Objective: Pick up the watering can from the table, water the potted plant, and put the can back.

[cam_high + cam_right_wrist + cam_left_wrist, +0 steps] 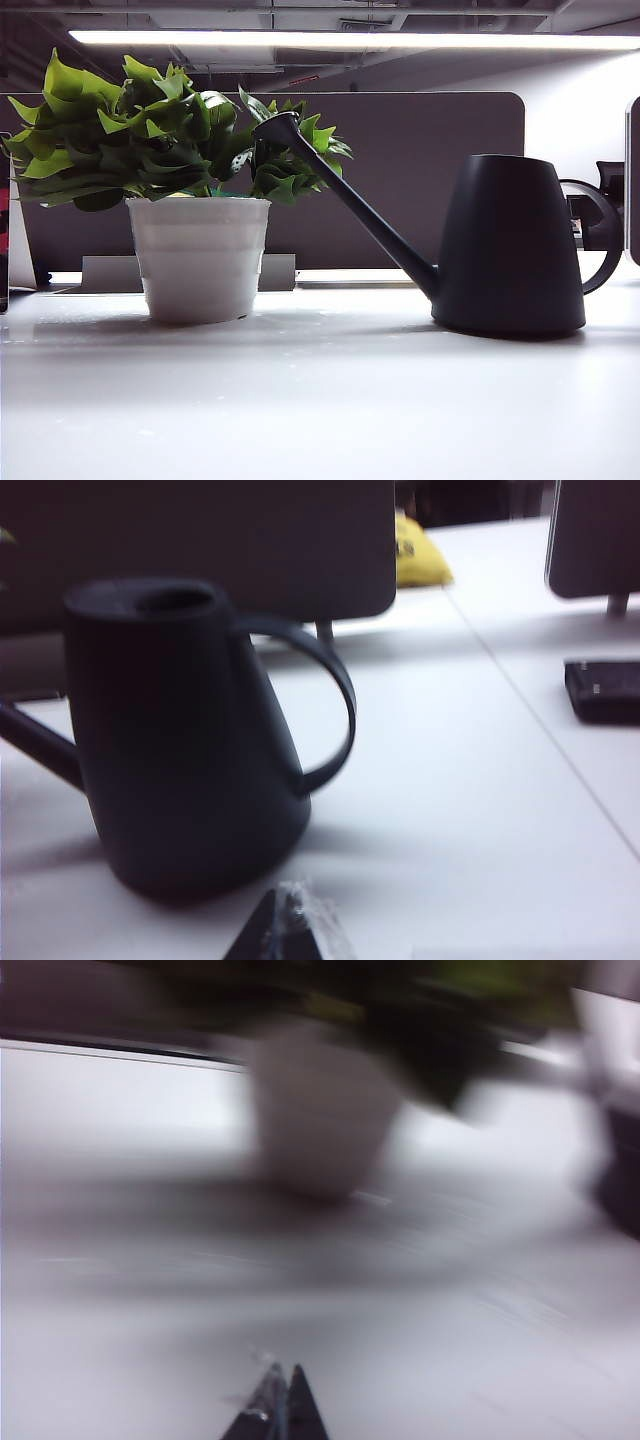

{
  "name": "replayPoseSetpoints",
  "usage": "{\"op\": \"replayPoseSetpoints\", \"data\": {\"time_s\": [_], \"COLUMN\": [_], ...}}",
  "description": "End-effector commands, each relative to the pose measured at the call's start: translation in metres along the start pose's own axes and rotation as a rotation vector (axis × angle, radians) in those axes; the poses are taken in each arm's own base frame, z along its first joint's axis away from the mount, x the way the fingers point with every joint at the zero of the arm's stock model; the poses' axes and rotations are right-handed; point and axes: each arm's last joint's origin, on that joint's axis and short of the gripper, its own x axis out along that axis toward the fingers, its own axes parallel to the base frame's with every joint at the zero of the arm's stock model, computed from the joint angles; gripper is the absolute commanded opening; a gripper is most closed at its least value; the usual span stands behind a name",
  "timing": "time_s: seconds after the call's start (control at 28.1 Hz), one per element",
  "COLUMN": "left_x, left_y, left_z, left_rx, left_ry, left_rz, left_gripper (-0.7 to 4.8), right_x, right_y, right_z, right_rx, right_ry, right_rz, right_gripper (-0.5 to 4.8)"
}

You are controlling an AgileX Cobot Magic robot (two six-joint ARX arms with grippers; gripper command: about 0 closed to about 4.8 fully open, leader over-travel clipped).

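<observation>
The dark grey watering can [510, 245] stands upright on the white table [320, 400] at the right, its long spout reaching up to the leaves of the potted plant [198, 255] in a white ribbed pot at the left. No gripper shows in the exterior view. In the right wrist view the watering can [185, 740] stands close ahead with its loop handle [330, 710] free; my right gripper [292, 905] is shut and empty, short of the can's base. The left wrist view is blurred: my left gripper [282, 1380] is shut and empty over the table [150, 1340], the potted plant [320, 1110] ahead.
A dark partition [420, 180] runs behind the plant and can. In the right wrist view a black flat object [603, 690] lies on the table beyond the handle, a yellow thing [420, 555] sits farther back, and a second dark panel [595, 535] stands near it.
</observation>
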Motion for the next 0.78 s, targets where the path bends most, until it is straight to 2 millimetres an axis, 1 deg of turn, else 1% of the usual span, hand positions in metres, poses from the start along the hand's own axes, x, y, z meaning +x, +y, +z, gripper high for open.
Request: {"op": "replayPoseSetpoints", "data": {"time_s": [0.04, 0.18, 0.61, 0.68, 0.78], "left_x": [-0.0015, -0.0033, -0.0032, -0.0032, -0.0032], "left_y": [0.0188, 0.0261, 0.0258, 0.0258, 0.0258], "left_z": [0.0007, 0.0018, 0.0018, 0.0018, 0.0018], "left_rx": [-0.032, -0.045, -0.045, -0.045, -0.045], "left_ry": [-0.023, -0.04, -0.039, -0.039, -0.039], "left_rz": [0.199, 0.285, 0.278, 0.278, 0.278], "left_gripper": [-0.02, -0.02, -0.02, -0.02, -0.02], "right_x": [0.0003, 0.0003, 0.0002, 0.0, -0.0005], "right_y": [0.0001, 0.0001, 0.0001, -0.0022, -0.009], "right_z": [0.0012, 0.0006, -0.0002, 0.0005, 0.0009], "right_rx": [-0.003, -0.003, -0.003, -0.003, -0.002], "right_ry": [-0.025, -0.019, -0.01, -0.017, -0.022], "right_rz": [0.001, 0.0, 0.004, -0.013, -0.089], "right_gripper": [-0.01, -0.01, -0.01, -0.01, -0.01]}}
